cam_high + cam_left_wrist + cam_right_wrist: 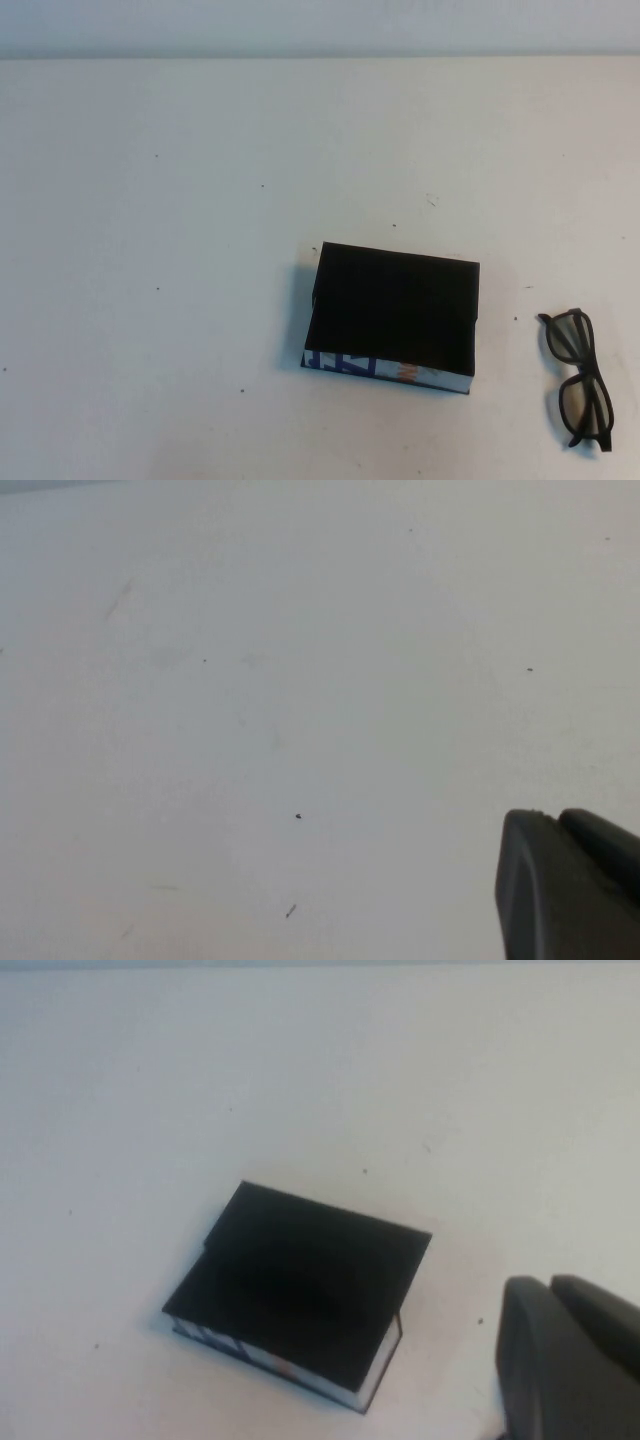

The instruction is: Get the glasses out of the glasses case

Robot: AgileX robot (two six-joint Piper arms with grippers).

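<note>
The glasses case (393, 312) is a shallow black box with a white edge strip bearing blue lettering and an orange mark, lying right of the table's middle. It also shows in the right wrist view (295, 1285). The black glasses (580, 375) lie folded on the table to the right of the case, apart from it, near the front right corner. My right gripper (550, 1285) is shut and empty, hovering above the table beside the case. My left gripper (560, 820) is shut and empty over bare table. Neither arm shows in the high view.
The white table (180, 250) bears only small dark specks. Its far edge meets a pale wall (320, 25) at the back.
</note>
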